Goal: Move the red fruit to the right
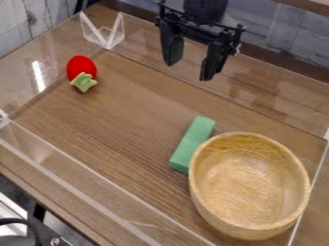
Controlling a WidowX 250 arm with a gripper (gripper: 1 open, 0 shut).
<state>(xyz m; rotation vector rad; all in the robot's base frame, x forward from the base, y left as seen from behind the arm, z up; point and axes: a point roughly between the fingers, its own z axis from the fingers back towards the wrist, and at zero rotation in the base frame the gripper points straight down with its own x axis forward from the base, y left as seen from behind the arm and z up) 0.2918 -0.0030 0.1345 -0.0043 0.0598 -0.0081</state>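
Gripper: the black gripper (pixel 194 62) is at the top of the view, a little right of centre, with its two fingers spread wide and pointing down toward the surface; nothing is between them.
Left edge: a pale, whitish object (pixel 6 117) is cut off by the frame, too little of it in view to name.
Lower left corner: dark hardware (pixel 18 231) with a reddish part pokes into view, also cut off by the frame.
Red fruit: the red fruit (pixel 81 67) lies on the left part of the surface, well apart from the gripper and from the bowl. Its pale green leafy cap (pixel 84 83) faces the near side of the view.
Upper left: a thin, whitish, see-through frame-like object (pixel 102 30) stands beyond the fruit and slightly to its right; what it is, I cannot tell.
Surface: the brown wooden surface (pixel 118 135) has visible plank seams and runs beneath the fruit, block and bowl.
Green block: the green rectangular block (pixel 193 144) lies right of centre, aslant, with its far end leaning toward the right. Its near end meets the bowl's outline in this view; whether they touch, I cannot tell.
Bowl: the round, pale yellow wooden bowl (pixel 248 187) sits upright in the lower right, its open side up, with no contents showing inside.
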